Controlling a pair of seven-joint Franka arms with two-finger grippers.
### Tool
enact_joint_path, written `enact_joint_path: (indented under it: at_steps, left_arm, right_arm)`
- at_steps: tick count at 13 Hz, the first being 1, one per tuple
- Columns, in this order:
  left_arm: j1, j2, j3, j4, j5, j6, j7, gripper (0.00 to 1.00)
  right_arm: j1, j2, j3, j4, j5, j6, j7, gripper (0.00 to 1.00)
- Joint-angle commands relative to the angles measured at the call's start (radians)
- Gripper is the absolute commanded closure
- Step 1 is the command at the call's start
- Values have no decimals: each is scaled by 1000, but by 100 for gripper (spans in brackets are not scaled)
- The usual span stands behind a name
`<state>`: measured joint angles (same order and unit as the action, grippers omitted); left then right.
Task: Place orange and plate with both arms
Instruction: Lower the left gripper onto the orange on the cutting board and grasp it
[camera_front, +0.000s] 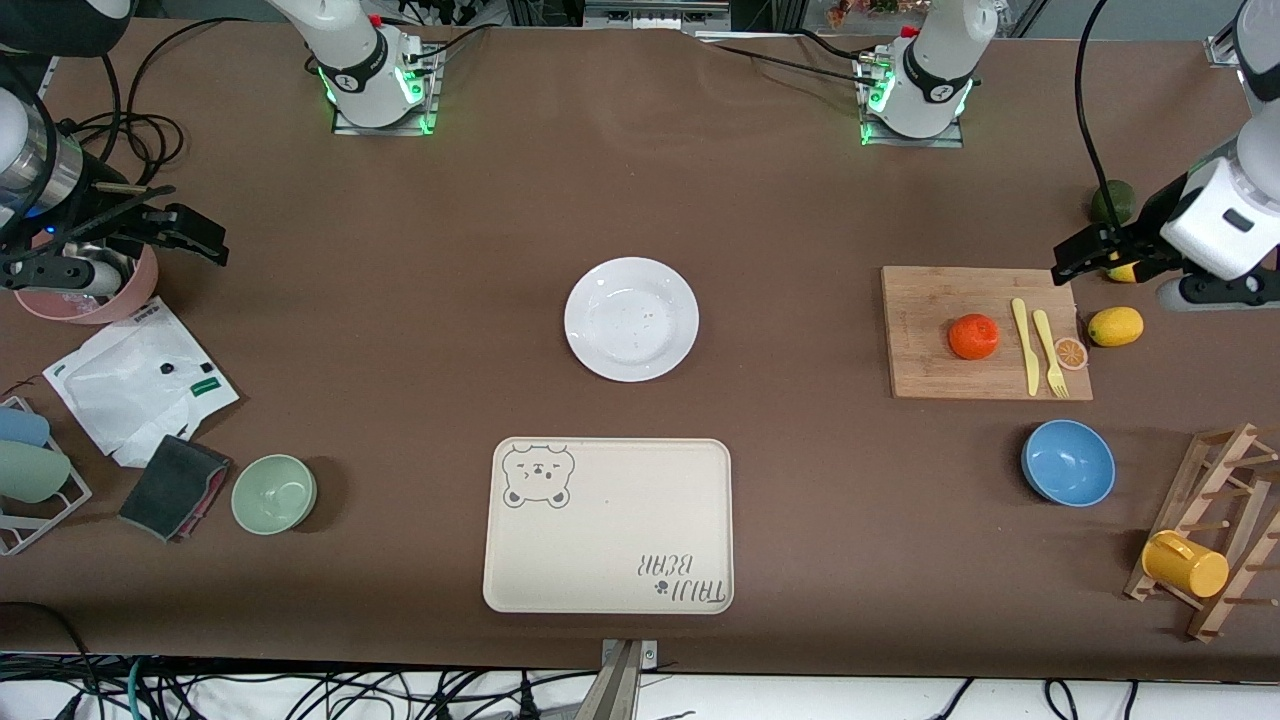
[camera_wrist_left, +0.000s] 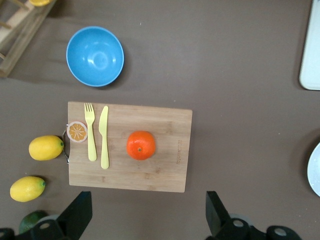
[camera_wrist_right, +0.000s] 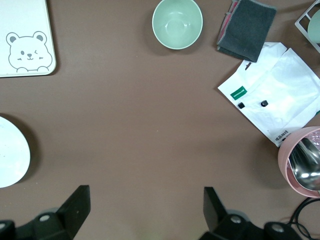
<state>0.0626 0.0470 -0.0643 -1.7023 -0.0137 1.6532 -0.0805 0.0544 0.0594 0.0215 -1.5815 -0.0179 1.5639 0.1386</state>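
Orange (camera_front: 973, 336) is sitting pretty much in the middle of the wooden cutting board (camera_front: 920, 375), which lies toward the left arm's end of the table (camera_front: 800, 180). On the same board, along the edge toward the left arm's end, there's a yellow plastic knife (camera_front: 1024, 346) and fork (camera_front: 1049, 353) side by side, plus a tiny orange slice (camera_front: 1071, 353) right at that edge. The white plate (camera_front: 631, 319) is at about the center of the table, empty, and the cream bear tray (camera_front: 608, 525) sits nearer the front camera than the plate, close to the table's near edge. Left gripper (camera_front: 1068, 256) hangs up in the air over the board's corner farthest from the camera at the left arm's end, fingers spread wide with nothing between them. Right gripper (camera_front: 190, 240) is up over the right arm's end of the table, next to a pink bowl (camera_front: 95, 300), fingers wide apart too, holding nothing. Blue bowl (camera_front: 1068, 462) sits nearer the camera than the board, a green bowl (camera_front: 274, 493) is down toward the right arm's end, and one lemon (camera_front: 1115, 326) lies just off the board's edge.
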Motion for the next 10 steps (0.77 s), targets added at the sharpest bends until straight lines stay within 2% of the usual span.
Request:
enact_joint_path:
  at_steps: [1,4,9,10]
  left_arm:
    - [34,100,0,15,-8,-15,11,0]
    - [25,194,-6,-5,67,28,19,0]
    - [26,203,-6,-268,103,354,21,0]
    - [32,198,-8,-314,139,405,21,0]
  right_arm:
    - [-1,-6,-2,6,-7,-10,-1,0]
    - [-2,-4,-2,6,-7,-12,-1,0]
    - [-2,-4,-2,6,-7,-15,-1,0]
    - [-2,-4,-2,6,-7,-15,-1,0]
